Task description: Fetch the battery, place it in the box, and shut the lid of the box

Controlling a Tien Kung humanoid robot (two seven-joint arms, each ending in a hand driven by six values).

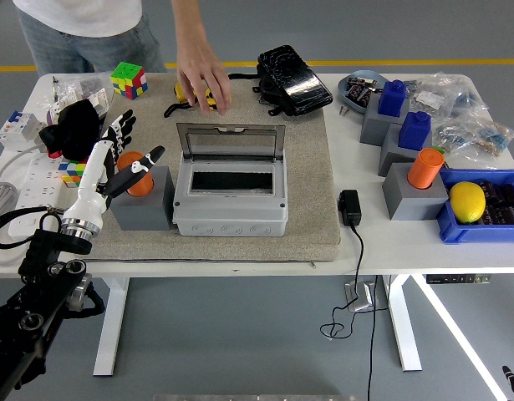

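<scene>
Battery [138, 173], the orange cylinder, stands upright in a grey holder [142, 203] at the left of the mat, touching the left wall of the grey box [230, 203], whose clear lid [231, 142] is tipped up and back over the open slot. Its long axis runs straight up, so a grasp has to come from the side, around the barrel. The left hand [119, 159] is right at it: the fingers [123, 130] are spread on the battery's left and rear side, and the thumb reaches across its front toward the right, so the battery sits between them; they look apart rather than clamped, though contact is hard to judge. Only a fingertip of the right hand shows, far off in the bottom right corner, so the left is clearly the nearer. Once lifted, the battery would travel a short way right to the slot. A person's hand [203, 77] rests on a yellow tape measure [208, 97] behind the box.
</scene>
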